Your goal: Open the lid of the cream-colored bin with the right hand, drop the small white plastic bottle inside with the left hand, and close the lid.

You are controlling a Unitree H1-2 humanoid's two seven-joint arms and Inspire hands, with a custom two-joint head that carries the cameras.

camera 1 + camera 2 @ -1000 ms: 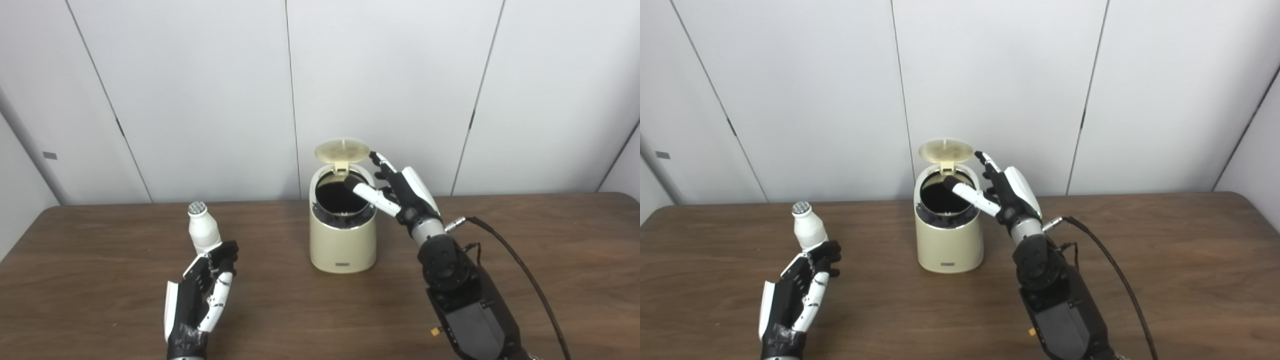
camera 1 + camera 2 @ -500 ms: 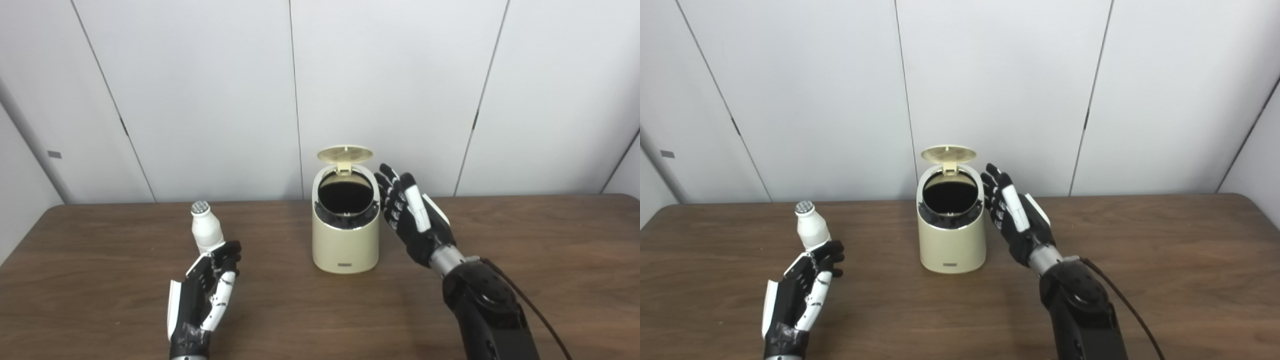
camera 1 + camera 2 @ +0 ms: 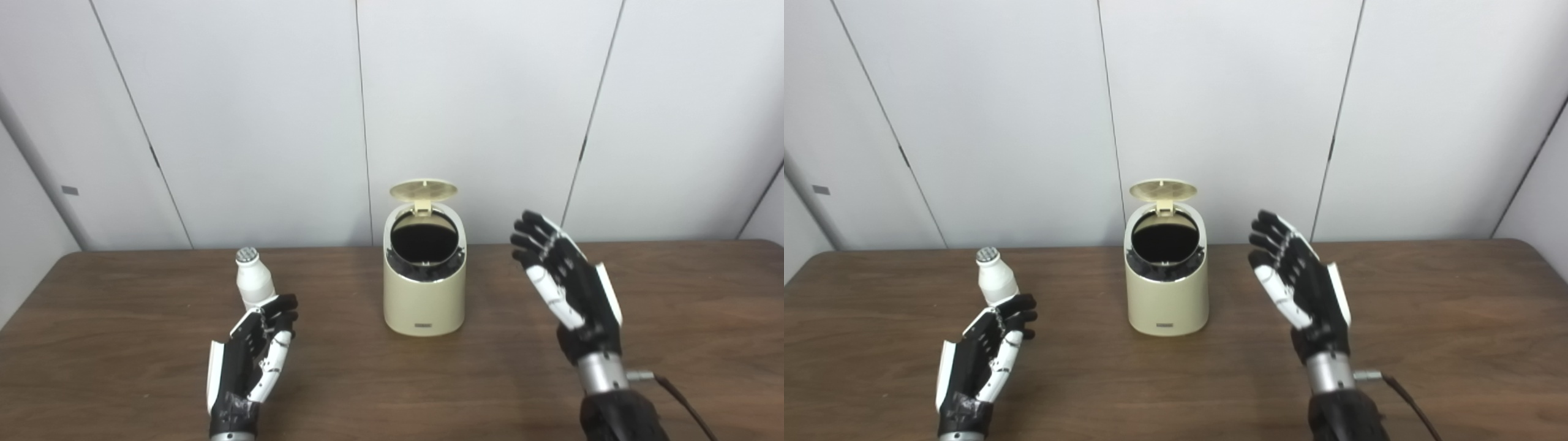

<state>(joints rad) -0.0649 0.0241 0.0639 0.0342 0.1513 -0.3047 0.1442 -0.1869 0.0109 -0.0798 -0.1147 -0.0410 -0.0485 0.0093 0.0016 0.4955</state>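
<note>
now the right hand [image 3: 566, 288] has drawn back from the bin [image 3: 424, 288], open and empty; lid [image 3: 423, 189] up; left hand [image 3: 254, 358] open, unmoved.

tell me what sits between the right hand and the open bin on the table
Nothing: in both eye views only bare brown table lies between the open right hand and the cream-colored bin, whose lid stands up.

It looked like a lab or test room rather than a home. Plain pale wall panels [image 3: 478, 110] with thin dark seams ran behind a bare wood-grain table [image 3: 704, 306], undecorated. A cable [image 3: 1409, 404] trailed from the robot's right wrist, and a small grey tag [image 3: 70, 190] sat on the left panel.
</note>
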